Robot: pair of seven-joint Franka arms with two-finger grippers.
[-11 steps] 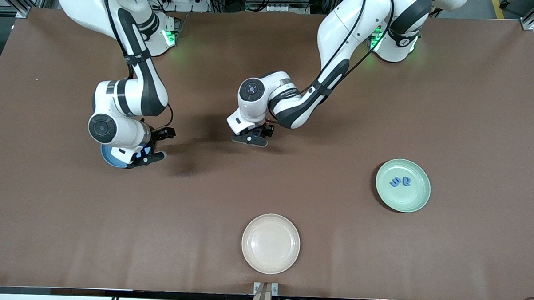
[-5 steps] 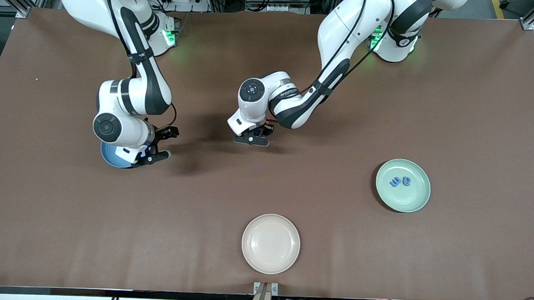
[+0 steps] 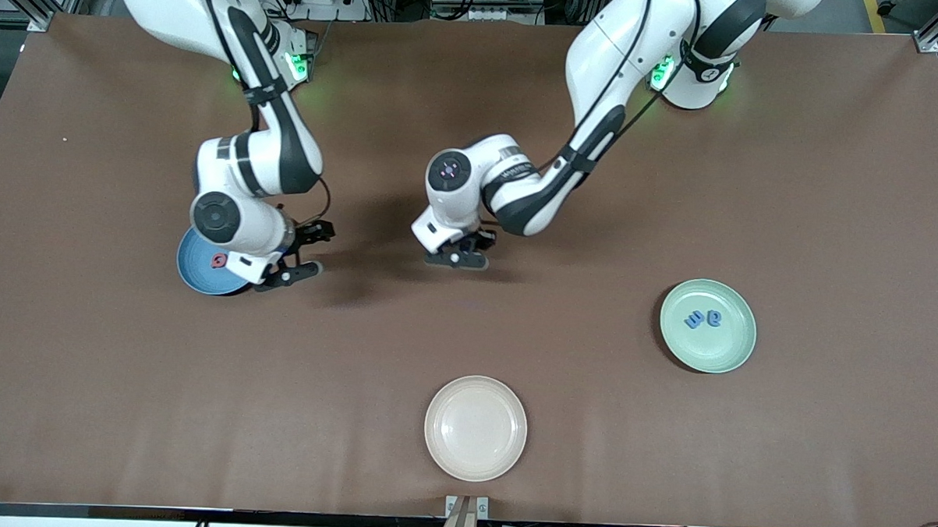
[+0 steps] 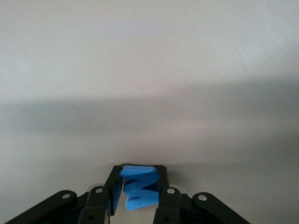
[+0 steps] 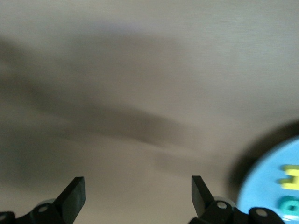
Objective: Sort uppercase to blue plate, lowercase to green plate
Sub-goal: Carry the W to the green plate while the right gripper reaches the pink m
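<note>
Plates held letters: blue plate [image 3: 195, 273] a red one [image 3: 219, 261], green plate [image 3: 709, 326] two blue [image 3: 703, 319]. Left hand [image 4: 138, 191] gripped a blue letter [image 4: 139, 188]; right hand [image 3: 304, 250] gaped empty.

The right gripper [image 3: 298, 251] has moved off the blue plate [image 3: 196, 266], uncovering a red letter [image 3: 219, 260].

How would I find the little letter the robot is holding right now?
Look at the middle of the brown table, where the left gripper hangs just above it. Pinched between its black fingers is a blue zigzag letter. The other two blue letters lie on the green plate.
</note>
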